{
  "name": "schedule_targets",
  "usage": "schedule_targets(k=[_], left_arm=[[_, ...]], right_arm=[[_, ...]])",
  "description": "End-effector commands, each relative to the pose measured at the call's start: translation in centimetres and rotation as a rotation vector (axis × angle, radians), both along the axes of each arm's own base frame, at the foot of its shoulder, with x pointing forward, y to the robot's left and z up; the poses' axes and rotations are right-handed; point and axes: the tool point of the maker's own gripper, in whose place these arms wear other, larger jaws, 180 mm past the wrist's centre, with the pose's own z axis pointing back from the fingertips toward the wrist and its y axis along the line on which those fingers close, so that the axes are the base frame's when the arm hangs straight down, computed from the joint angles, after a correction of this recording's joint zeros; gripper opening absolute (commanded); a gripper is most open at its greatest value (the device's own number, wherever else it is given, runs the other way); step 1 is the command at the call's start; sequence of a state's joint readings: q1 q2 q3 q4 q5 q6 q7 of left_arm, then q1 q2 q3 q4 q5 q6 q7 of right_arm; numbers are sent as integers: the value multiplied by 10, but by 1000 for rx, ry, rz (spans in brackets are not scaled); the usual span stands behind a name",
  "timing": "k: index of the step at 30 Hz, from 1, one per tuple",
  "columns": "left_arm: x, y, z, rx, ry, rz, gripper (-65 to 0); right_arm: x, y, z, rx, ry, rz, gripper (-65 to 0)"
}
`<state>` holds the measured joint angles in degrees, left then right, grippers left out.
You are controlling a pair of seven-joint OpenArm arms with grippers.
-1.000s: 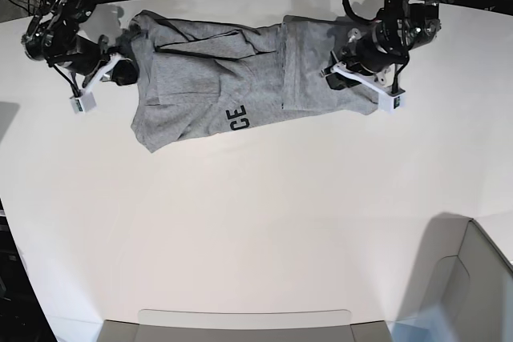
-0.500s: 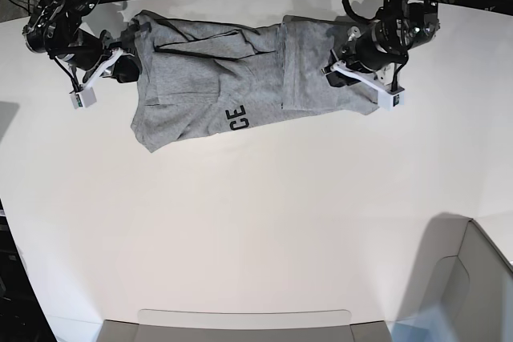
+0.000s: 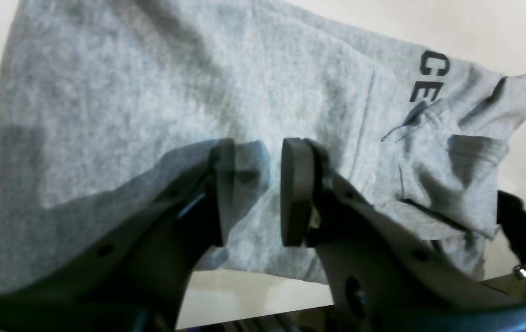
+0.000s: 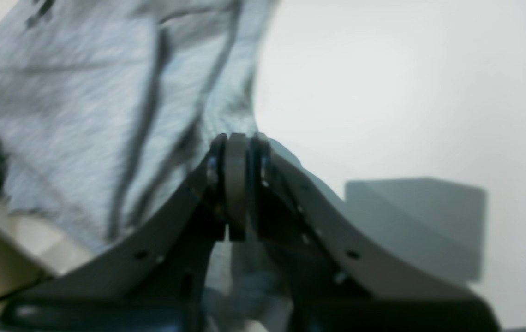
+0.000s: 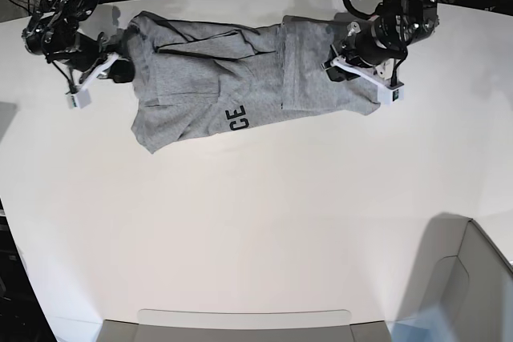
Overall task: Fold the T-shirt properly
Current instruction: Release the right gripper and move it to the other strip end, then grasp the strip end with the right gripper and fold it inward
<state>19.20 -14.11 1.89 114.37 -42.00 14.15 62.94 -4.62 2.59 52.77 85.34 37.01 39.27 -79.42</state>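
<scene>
Both arms have drawn slightly toward the table's (image 5: 264, 222) far edge. Right gripper (image 4: 237, 152) pinches the T-shirt's (image 5: 240, 78) soft edge; left gripper (image 3: 251, 189) hangs parted above the cloth. One heather-grey shirt lies rumpled along the far edge, black letters showing.

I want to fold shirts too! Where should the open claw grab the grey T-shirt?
Probably the T-shirt's straight edge off to the side of the open left gripper, coming from above: the cloth lies flat there, so the fingers can close over the edge. The right gripper pinches the other end.
</scene>
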Motion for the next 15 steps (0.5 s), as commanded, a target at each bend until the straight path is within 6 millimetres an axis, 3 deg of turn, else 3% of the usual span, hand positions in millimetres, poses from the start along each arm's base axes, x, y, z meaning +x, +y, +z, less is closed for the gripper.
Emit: schedule_targets(k=[1, 4, 7, 11, 15], left_arm=[[5, -1, 7, -3, -29, -4, -485], [5, -1, 7, -3, -29, -4, -485], [4, -1, 7, -4, -26, -6, -485], [4, -1, 7, -4, -25, -7, -485], [4, -1, 6, -3, -24, -8, -485]], right_arm=[[1, -22, 3, -77, 17, -11, -609], [4, -40, 4, -141, 44, -34, -609], [6, -35, 0, -174, 76, 2, -609], [10, -15, -4, -172, 82, 81, -609], [12, 19, -17, -108, 104, 142, -609]])
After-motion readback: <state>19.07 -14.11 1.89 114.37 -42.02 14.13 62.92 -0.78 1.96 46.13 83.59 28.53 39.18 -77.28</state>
